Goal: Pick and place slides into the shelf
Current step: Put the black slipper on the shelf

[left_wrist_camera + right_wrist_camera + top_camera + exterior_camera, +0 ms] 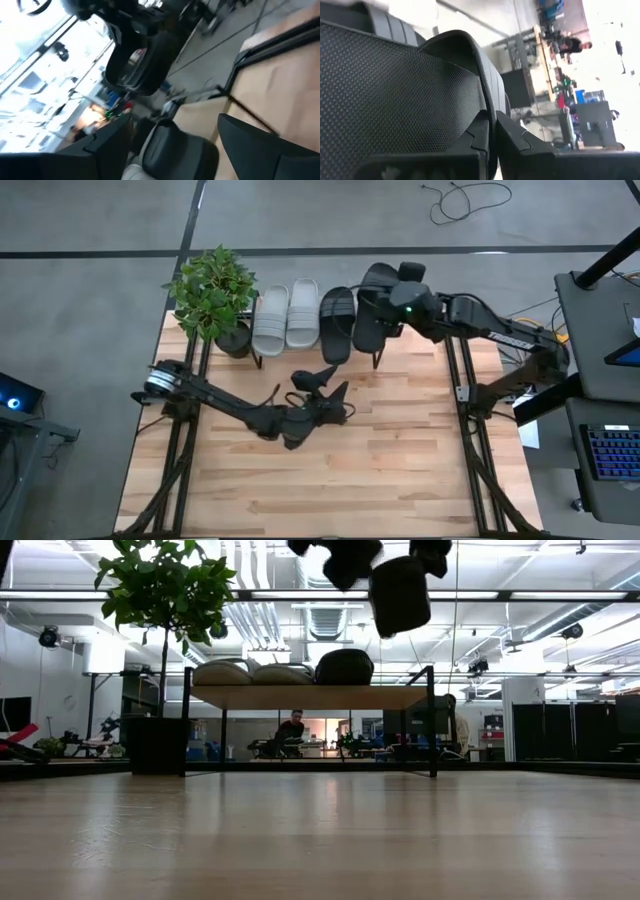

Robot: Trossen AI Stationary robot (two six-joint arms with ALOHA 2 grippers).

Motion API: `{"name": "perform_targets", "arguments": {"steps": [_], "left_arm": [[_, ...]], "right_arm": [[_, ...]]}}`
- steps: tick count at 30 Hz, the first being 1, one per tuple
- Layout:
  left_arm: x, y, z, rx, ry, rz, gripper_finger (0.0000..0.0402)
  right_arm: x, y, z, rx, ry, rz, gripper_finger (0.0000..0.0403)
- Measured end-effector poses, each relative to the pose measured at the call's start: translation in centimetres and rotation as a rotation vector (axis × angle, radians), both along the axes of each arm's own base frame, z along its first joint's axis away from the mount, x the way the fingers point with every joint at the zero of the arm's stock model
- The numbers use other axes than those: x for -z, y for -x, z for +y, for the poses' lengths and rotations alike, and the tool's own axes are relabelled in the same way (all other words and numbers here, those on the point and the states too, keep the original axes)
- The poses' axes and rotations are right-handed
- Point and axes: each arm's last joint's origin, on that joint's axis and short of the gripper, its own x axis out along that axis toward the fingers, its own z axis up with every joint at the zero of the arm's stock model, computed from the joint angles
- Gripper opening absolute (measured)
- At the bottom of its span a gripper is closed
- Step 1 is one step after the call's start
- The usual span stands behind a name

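Two light grey slides (286, 316) (250, 672) and one black slide (337, 323) (344, 667) lie side by side with their soles on the shelf's top board (310, 697), at the table's far edge. My right gripper (387, 318) (491, 142) is shut on the second black slide (372, 300) (398, 595), which hangs in the air above the shelf's right end. My left gripper (322, 385) is open near the table's middle, pointing at the shelf and touching nothing. Its wrist view shows the held slide (135, 65) and the shelved black one (175, 150). My right gripper pinches the black slide between its two fingers (477, 145), on a thin curved edge of the strap (489, 107). It comes from the right, tilted slightly down. The slide is lifted clear and hangs tilted below the gripper, over the shelf's right end and apart from the board.
A potted plant (210, 295) (160, 590) stands at the shelf's left end. The shelf's thin black legs (431, 720) reach down to the wooden tabletop (330, 470). The board's right end (400, 697) is bare beneath the held slide. A person (292, 728) sits in the room behind.
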Motion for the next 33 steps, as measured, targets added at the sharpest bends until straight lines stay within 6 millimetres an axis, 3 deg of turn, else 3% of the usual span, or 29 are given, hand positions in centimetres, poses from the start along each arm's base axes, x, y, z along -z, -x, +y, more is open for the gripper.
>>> {"name": "perform_targets", "arguments": {"steps": [5,12,17,26,33], "left_arm": [[-1.4,3.6,-0.3,0.163,0.105,-0.118,0.0274],[-3.4,9.5,1.2,0.581,0.421,-0.252,0.0274],[-3.7,12.2,1.9,0.646,0.483,-0.320,0.0274],[-3.5,13.0,2.1,0.649,0.485,-0.329,0.0274],[-3.2,12.8,2.0,0.645,0.482,-0.313,0.0274]], "right_arm": [[0.6,1.8,0.8,-0.107,-0.029,-0.082,0.0009],[2.9,3.5,1.5,-0.263,0.005,-0.215,0.0009],[5.1,3.6,1.7,-0.336,0.055,-0.327,0.0009],[9.7,3.5,-0.6,-0.315,0.063,-0.400,0.0009],[10.4,4.2,-2.4,-0.327,0.034,-0.565,0.0008]]}}
